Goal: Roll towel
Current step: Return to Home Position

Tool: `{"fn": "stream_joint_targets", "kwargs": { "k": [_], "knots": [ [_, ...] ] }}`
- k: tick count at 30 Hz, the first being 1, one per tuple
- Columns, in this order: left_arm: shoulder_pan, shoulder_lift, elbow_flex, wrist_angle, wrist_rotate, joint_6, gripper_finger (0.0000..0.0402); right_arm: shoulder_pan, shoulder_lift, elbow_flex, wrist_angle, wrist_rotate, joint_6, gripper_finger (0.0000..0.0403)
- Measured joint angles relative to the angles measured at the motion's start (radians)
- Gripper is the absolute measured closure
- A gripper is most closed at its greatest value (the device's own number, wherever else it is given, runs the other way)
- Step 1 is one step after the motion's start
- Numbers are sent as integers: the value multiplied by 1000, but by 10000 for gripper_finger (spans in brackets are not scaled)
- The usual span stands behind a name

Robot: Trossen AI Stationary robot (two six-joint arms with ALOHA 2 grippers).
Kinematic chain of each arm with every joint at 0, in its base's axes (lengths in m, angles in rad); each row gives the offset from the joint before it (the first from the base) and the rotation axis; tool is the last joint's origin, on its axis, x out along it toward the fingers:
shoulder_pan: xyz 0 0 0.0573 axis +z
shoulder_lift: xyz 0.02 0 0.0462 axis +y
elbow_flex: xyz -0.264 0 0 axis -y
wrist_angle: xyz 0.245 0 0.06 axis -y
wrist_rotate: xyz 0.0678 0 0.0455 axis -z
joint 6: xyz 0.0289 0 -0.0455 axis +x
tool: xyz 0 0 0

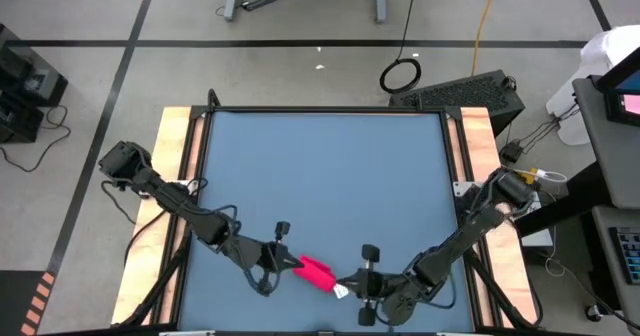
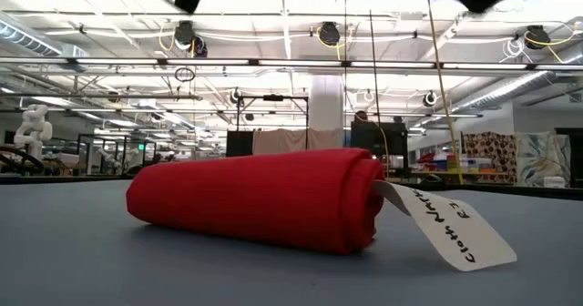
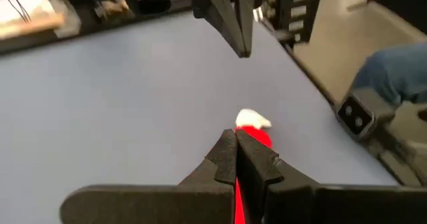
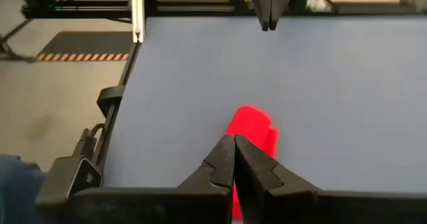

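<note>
The red towel (image 1: 316, 271) lies rolled into a short cylinder near the table's front edge, resting on its side (image 2: 255, 201). Its white tag (image 2: 451, 226) sticks out of the right end onto the table. My left gripper (image 1: 297, 264) hangs shut just above and left of the roll, which shows past its fingertips (image 3: 255, 136). My right gripper (image 1: 345, 281) hangs shut above and right of the roll (image 4: 252, 127). In the low view nothing touches the towel; both grippers show only as dark shapes at the picture's top edge.
The blue table top (image 1: 320, 176) stretches bare toward the far edge, with wooden side rails (image 1: 178, 146) left and right. The roll lies close to the front edge. A person's blue-clad limb (image 3: 393, 64) shows beyond the table's side.
</note>
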State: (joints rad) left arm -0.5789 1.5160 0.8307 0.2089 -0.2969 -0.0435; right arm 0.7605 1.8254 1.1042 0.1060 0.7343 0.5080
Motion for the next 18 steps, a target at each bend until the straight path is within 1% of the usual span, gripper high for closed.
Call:
{"fn": "stream_joint_targets", "kwargs": {
  "k": [5,9,12,15,18],
  "knots": [
    [0,-101,-8,-6,-35,77,399,20,-177,0,-197,-3,-129,403],
    [11,-199,-50,-7,-55,104,399,42,-301,0,-387,-6,-156,403],
    [23,-257,-88,-11,-99,104,399,52,-369,0,-514,-3,-156,403],
    [43,-297,-123,-8,-148,104,399,53,-420,-1,-591,22,-159,403],
    [77,-307,-133,-1,-157,104,400,53,-467,-10,-620,26,-186,403]
  ]
}}
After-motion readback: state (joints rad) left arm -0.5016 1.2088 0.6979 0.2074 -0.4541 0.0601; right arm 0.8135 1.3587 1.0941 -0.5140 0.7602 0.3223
